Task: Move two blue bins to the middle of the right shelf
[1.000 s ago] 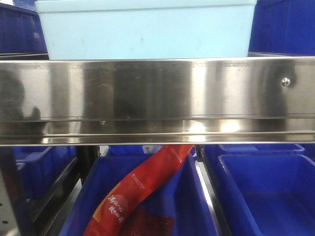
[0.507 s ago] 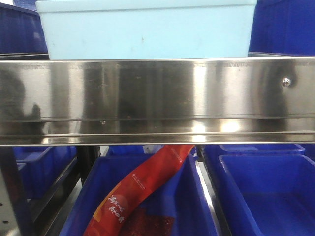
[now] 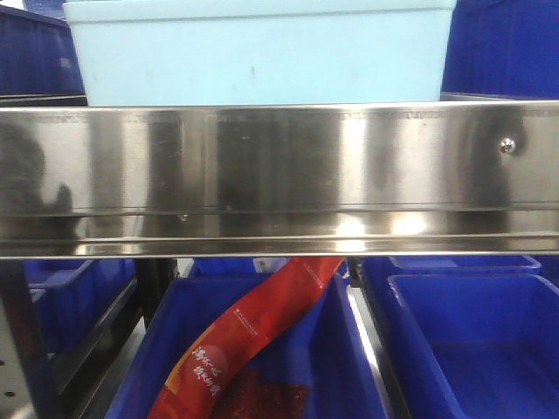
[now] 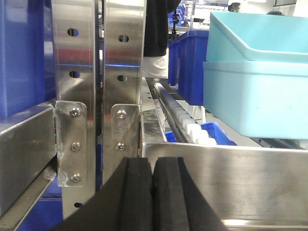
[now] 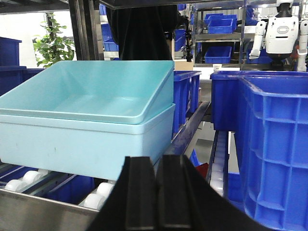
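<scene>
Pale blue bins are sitting on the white roller tracks of the steel shelf, one nested tilted inside the other, and you are seeing nothing shift against the frames from a second ago: the front rail, the tub above it and the reflections are all staying as they were. In your front view only the lower tub's wall is showing above the rail. Both tubs are looking empty inside, as far as the right wrist view lets you see. Below the rail, a dark blue bin is holding a red packet leaning across it; the dark blue bin to its right is showing nothing in it. Your left hand is clenched with its pads pressed together, holding nothing, just in front of the rail. Your right hand is likewise clenched and holding nothing, near the pale tubs but apart from them.
</scene>
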Robot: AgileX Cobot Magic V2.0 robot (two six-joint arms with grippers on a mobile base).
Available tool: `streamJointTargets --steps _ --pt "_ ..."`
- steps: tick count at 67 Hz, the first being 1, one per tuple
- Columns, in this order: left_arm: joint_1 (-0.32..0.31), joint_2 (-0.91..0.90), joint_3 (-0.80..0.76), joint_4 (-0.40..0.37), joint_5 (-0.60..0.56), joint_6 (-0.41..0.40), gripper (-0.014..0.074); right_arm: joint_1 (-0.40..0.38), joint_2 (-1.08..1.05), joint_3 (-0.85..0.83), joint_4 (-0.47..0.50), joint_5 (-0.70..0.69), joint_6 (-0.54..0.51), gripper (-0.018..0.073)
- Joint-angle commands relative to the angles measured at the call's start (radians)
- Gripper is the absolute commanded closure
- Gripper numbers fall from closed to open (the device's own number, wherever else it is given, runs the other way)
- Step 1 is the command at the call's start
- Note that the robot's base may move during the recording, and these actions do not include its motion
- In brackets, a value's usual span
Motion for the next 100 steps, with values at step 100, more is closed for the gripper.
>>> streamJointTargets --steps 100 --pt "-0.005 -0.006 -0.002 0.004 -0.023 -0.004 0.0707 -0.354 -0.11 0.43 0.244 -0.28 -0.282 0.0721"
